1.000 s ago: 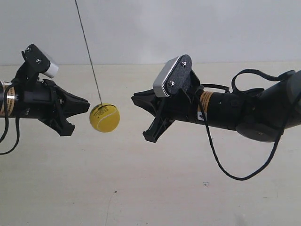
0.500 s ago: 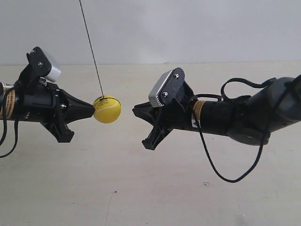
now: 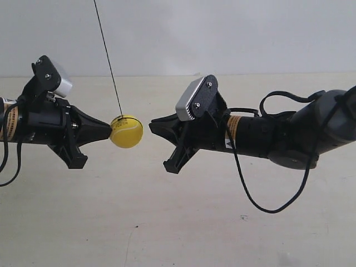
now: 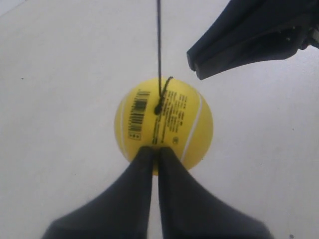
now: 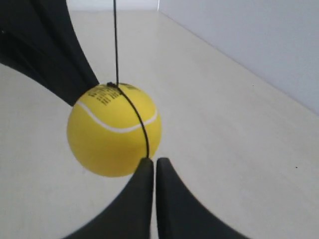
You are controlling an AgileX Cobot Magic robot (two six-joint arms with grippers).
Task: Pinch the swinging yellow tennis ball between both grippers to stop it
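Observation:
The yellow tennis ball [image 3: 126, 131] hangs on a thin black string [image 3: 108, 61] between the two arms. My left gripper [image 3: 110, 130], the arm at the exterior view's left, is shut, and its pointed tip presses the ball's side. In the left wrist view the ball [image 4: 163, 124] shows its barcode, with my tips [image 4: 153, 149] against it. My right gripper [image 3: 150, 120] is shut too, pointing at the ball with a small gap. In the right wrist view its tip [image 5: 151, 160] sits at the lower edge of the ball [image 5: 113, 130].
A pale beige tabletop [image 3: 183, 222] lies below, with a grey-white wall [image 3: 222, 33] behind. A black cable [image 3: 267, 206] loops under the right arm. Grey camera modules [image 3: 192, 100] sit on top of both wrists.
The ball swung up against the left gripper's tip and has stayed there. The right gripper has moved closer to the ball, narrowing the gap.

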